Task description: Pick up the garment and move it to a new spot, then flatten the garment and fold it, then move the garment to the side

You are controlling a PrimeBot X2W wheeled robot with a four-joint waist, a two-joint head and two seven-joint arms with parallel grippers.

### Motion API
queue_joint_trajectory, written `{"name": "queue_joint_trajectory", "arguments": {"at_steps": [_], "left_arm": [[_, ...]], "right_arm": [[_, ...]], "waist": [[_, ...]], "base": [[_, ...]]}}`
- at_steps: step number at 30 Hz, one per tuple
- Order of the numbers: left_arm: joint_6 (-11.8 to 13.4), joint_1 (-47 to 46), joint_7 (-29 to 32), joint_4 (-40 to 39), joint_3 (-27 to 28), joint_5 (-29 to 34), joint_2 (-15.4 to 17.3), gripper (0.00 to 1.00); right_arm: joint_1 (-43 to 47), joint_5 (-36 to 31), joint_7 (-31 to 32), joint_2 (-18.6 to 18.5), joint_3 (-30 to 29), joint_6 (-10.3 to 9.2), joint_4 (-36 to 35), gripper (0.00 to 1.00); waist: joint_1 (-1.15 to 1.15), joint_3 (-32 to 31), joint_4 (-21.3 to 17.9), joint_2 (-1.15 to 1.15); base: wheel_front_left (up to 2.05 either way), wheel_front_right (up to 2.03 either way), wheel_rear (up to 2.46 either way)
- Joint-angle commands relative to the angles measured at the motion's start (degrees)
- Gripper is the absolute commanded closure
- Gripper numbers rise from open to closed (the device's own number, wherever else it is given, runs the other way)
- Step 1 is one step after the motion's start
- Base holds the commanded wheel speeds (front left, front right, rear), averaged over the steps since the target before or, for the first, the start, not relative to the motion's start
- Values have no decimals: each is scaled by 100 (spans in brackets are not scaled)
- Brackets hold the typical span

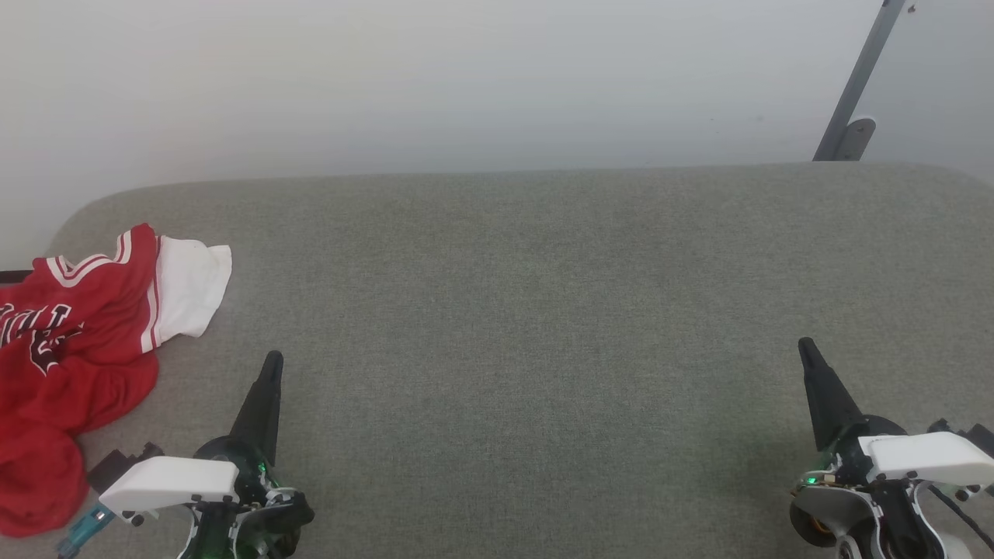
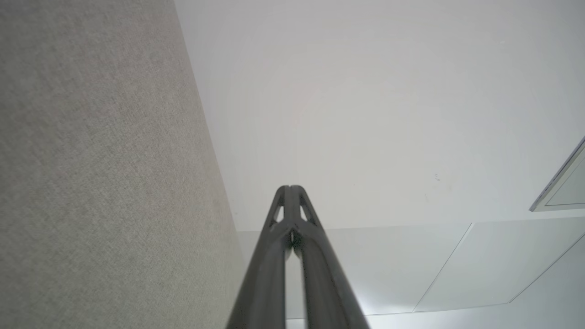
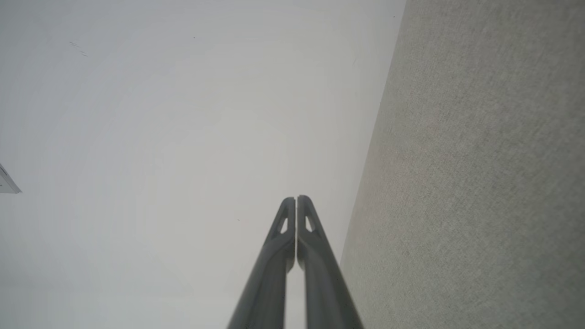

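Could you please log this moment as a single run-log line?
stage: pre-pick | garment: crumpled, left edge of grey fabric surface | left gripper: shut, empty, apart from garment | right gripper: shut, empty

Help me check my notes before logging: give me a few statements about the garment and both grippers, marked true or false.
1. The garment lies crumpled at the left end of the grey surface. True.
2. The left gripper holds the garment. False: it is shut on nothing, beside the garment.
3. The right gripper is open. False: its fingers are pressed together.
4. A white sleeve of the garment shows. True.
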Motion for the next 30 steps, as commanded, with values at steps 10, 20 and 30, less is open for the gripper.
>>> {"name": "queue_joint_trajectory", "arguments": {"at_steps": [10, 20, 30], "left_arm": [[0, -73, 12, -19, 12, -21, -12, 100], [0, -73, 12, -19, 12, -21, -12, 100], [0, -73, 12, -19, 12, -21, -12, 100]], "right_arm": [[-32, 23, 9, 22, -5, 3, -13, 100], [-32, 23, 9, 22, -5, 3, -13, 100], [-32, 23, 9, 22, -5, 3, -13, 100]], "waist": [[0, 0, 0, 0], [0, 0, 0, 0], [0, 0, 0, 0]], "base": [[0, 0, 0], [0, 0, 0], [0, 0, 0]]}}
